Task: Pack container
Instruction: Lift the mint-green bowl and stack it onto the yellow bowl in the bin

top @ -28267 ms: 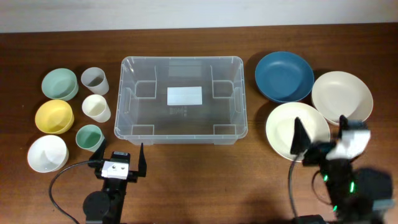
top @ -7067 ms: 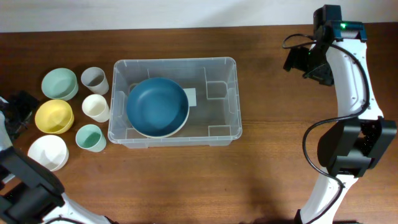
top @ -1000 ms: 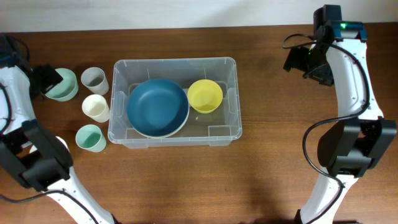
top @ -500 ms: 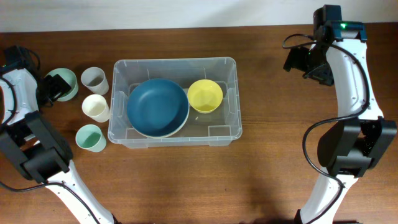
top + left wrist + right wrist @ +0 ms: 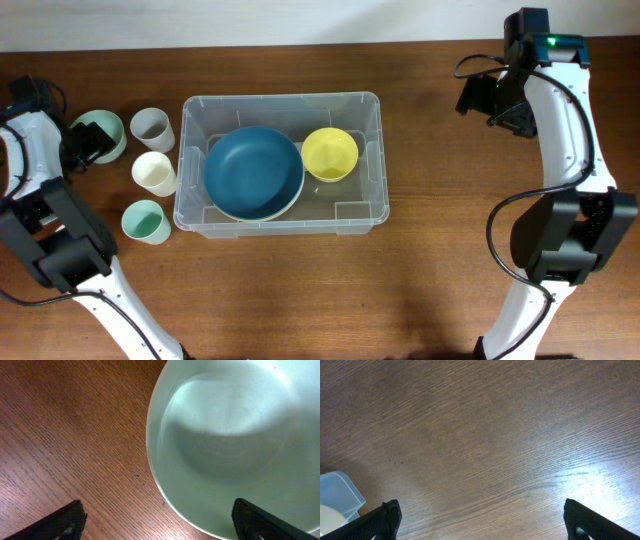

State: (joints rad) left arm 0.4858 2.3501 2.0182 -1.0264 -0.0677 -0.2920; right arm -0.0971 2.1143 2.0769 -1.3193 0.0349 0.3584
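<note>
While the left gripper point(image 5: 159, 521) hangs spread wide astride the rim of the green bowl point(image 5: 230, 435), at nine o'clock from the container point(image 5: 280, 224) mid-table, a shallow bite could let the bowl tip or skid; the right gripper point(image 5: 482, 519) gapes empty at two o'clock

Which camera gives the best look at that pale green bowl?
The left wrist view: the green bowl fills the frame, its inside plain. Overhead shows it small, partly covered by the left tool. The right wrist view misses it.
</note>
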